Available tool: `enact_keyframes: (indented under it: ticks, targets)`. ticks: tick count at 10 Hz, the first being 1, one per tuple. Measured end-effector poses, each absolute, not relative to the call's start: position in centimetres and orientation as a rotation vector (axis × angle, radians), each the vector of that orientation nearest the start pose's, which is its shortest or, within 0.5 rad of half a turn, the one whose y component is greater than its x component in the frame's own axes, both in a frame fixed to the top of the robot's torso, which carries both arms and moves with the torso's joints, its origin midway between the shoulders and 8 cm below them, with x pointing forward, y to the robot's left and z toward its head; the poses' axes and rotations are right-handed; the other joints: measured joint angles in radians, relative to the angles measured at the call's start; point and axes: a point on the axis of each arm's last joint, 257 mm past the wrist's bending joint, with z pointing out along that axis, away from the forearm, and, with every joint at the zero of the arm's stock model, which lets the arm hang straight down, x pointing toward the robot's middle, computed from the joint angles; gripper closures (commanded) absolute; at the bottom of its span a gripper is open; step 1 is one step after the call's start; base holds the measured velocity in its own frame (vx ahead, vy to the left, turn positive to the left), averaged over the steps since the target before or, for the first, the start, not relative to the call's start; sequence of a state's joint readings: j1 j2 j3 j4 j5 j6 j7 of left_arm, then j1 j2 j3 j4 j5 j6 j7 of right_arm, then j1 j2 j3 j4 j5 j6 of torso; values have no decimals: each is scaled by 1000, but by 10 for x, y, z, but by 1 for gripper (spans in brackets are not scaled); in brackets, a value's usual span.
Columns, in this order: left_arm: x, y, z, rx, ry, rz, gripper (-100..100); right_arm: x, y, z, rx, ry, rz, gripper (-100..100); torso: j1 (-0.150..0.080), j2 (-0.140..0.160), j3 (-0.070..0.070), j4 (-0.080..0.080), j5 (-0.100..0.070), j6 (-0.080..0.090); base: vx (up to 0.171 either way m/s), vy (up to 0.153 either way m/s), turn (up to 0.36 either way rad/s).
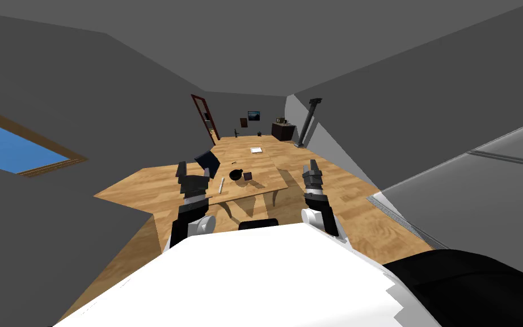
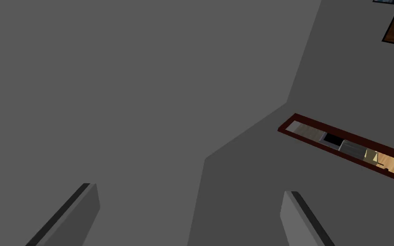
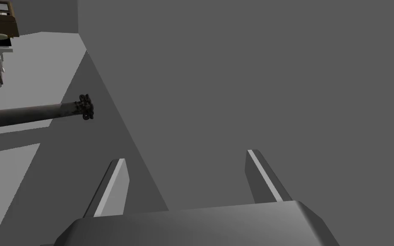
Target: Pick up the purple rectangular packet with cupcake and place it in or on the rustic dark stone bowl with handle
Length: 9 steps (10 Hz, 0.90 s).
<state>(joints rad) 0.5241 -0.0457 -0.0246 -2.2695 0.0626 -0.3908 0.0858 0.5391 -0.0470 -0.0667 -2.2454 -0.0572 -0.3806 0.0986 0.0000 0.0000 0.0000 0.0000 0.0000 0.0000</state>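
My left end effector (image 2: 190, 191) and right end effector (image 3: 187, 157) both stand wide open, held up either side of the table's (image 1: 261, 163) near end. The purple packet (image 1: 248, 176) sits just beside the dark bowl (image 1: 235, 175), close to the near edge.

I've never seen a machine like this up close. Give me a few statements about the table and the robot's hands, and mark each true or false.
1. The purple packet sits on the wooden table next to the dark bowl. True.
2. The packet already lies inside the bowl. False: it is on the tabletop beside the bowl.
3. The right gripper is shut on the packet. False: its fingers stand apart and hold nothing.
4. The left gripper is open and empty. True.
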Motion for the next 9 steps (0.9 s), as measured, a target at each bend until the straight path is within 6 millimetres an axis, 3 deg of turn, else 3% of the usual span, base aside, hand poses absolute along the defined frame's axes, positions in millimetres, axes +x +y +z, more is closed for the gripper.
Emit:
enact_keyframes:
  ticks: [5,9]
  targets:
    - [384,272,-26,-870,732,-1470,-100,359,-316,-26,760,767,1121,0,-1,0,0,0,0,0,-3,-13,-131]
    - [420,271,-61,-946,853,-1511,-100,359,-316,-26,760,767,1121,0,-1,-1,0,0,0,0,5,-27,-147]
